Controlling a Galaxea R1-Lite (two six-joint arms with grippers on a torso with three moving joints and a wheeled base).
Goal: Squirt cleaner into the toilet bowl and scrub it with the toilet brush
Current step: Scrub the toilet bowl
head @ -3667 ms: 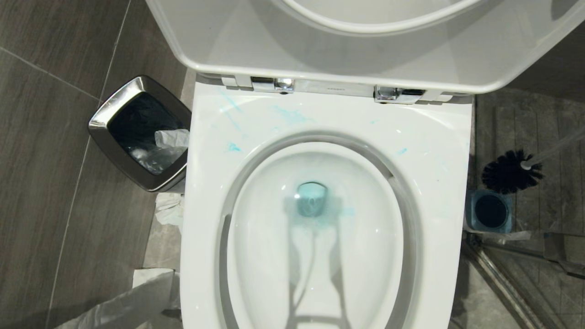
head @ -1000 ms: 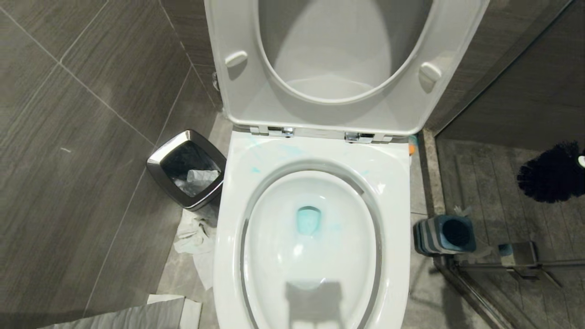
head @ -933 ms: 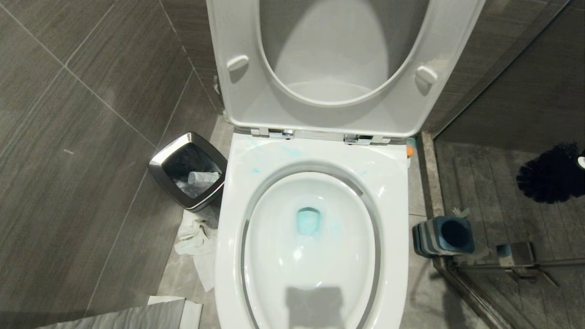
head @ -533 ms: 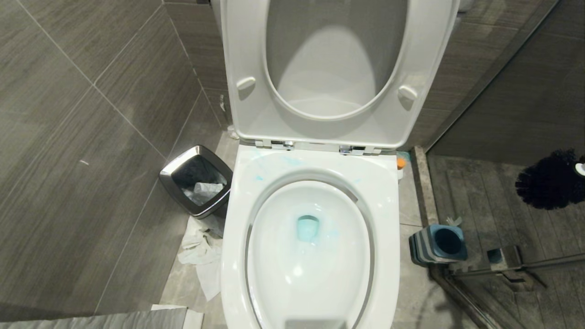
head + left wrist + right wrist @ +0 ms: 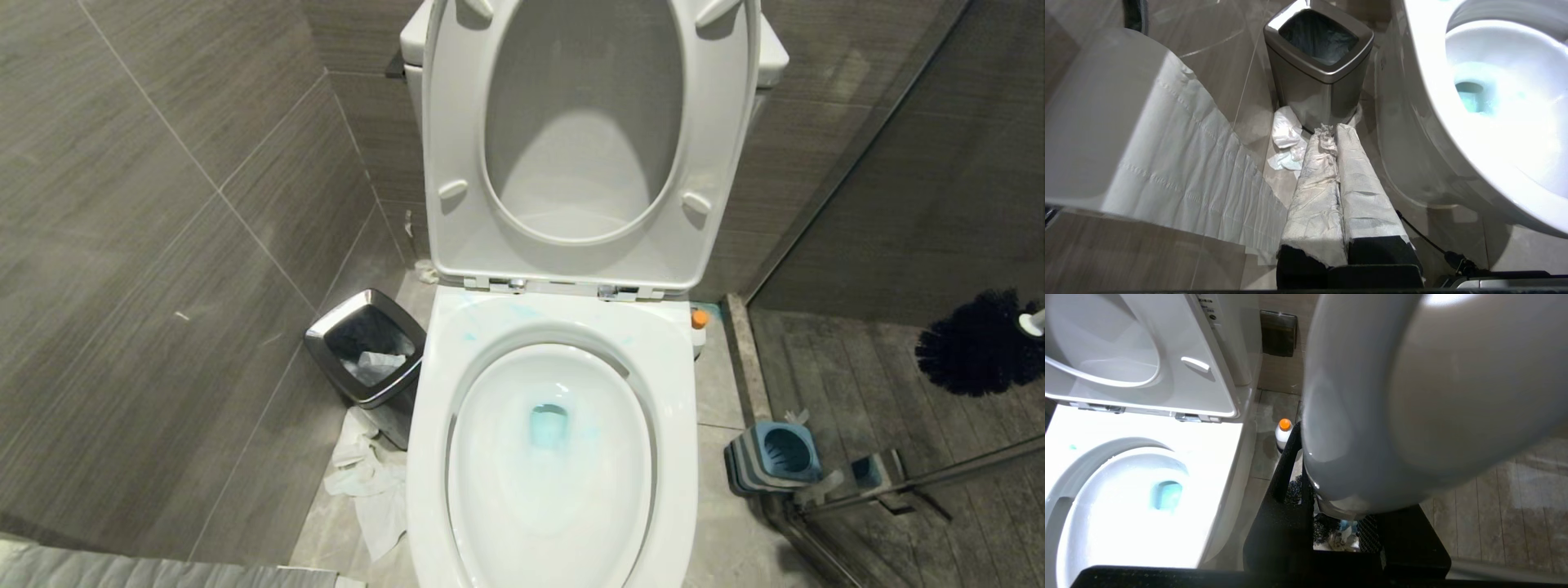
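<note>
Toilet brush (image 5: pixel 980 343) hanging in the air at the far right of the head view, above the shower floor (image 5: pixel 882 392): bushy black head toward the toilet, pale handle running off the right edge, long axis roughly level. One brush only. In the right wrist view, broad rounded handle end (image 5: pixel 1412 384) close to the lens, right gripper (image 5: pixel 1337 522) with its black fingers (image 5: pixel 1286 490) pinching the handle just below it. Toilet bowl (image 5: pixel 678 457) in the middle, long axis running away from the robot, seat and lid tipped up against the tank. Inside the bowl: one pool of light blue cleaner (image 5: pixel 549 425) at the drain, plus faint teal smears on the back rim. One blue-and-grey holder (image 5: pixel 775 453) on the floor right of the bowl, mouth open, tilted. One small white bottle with an orange cap (image 5: pixel 699 322) beside the bowl's right rear corner. One chrome-rimmed bin (image 5: pixel 367 347) left of the bowl, black liner and crumpled paper inside; more paper (image 5: pixel 371 482) on the floor in front of it. Left gripper (image 5: pixel 1337 171) low beside the bowl, paper-wrapped fingers (image 5: pixel 1314 192) pressed together, pointing at the bin.
</note>
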